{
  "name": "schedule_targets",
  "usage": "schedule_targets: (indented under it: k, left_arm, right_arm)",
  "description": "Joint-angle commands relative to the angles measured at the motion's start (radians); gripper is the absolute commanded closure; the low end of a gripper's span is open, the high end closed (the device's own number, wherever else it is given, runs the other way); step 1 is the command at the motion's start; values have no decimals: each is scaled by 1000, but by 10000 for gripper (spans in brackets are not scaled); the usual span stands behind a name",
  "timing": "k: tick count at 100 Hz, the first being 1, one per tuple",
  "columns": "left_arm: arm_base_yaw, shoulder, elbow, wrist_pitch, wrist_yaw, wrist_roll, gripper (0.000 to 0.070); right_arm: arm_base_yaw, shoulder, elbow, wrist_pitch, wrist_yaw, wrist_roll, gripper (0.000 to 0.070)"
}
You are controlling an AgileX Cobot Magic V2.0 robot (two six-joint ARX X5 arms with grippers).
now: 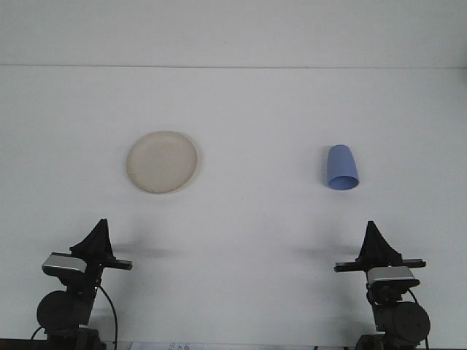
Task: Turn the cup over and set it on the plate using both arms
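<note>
Sitting on white table (241,219), left of centre: cream plate (162,162), round, lying flat, nothing on it. Lying well apart to the right: blue cup (342,167), on its side w/ wide open rim toward the front and narrower base toward the back. Not touching plate or either arm. Resting low at front left: left gripper (99,232), black fingers coming together to a single point aiming up the table, jaws together, holding nothing. Mirroring it at front right: right gripper (373,235), same pointed shape, jaws together, holding nothing. Both grippers staying near the bottom edge, well short of plate and cup. Showing behind each gripper: grey wrist block and black arm joint w/ cable. Running across the top: pale wall meeting the table's far edge.
</note>
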Motion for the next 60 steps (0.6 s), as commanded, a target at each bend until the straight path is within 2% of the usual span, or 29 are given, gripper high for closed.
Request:
schedule_targets:
  k: [1, 44, 60]
  left_arm:
    - [0, -1, -19, 13, 3, -2, 685]
    - [0, -1, -19, 13, 3, -2, 685]
    - [0, -1, -19, 13, 3, -2, 685]
  right_arm:
    - [1, -3, -2, 13, 0, 6, 700]
    - [1, -3, -2, 13, 0, 6, 700]
    - [0, -3, -2, 13, 1, -19, 700]
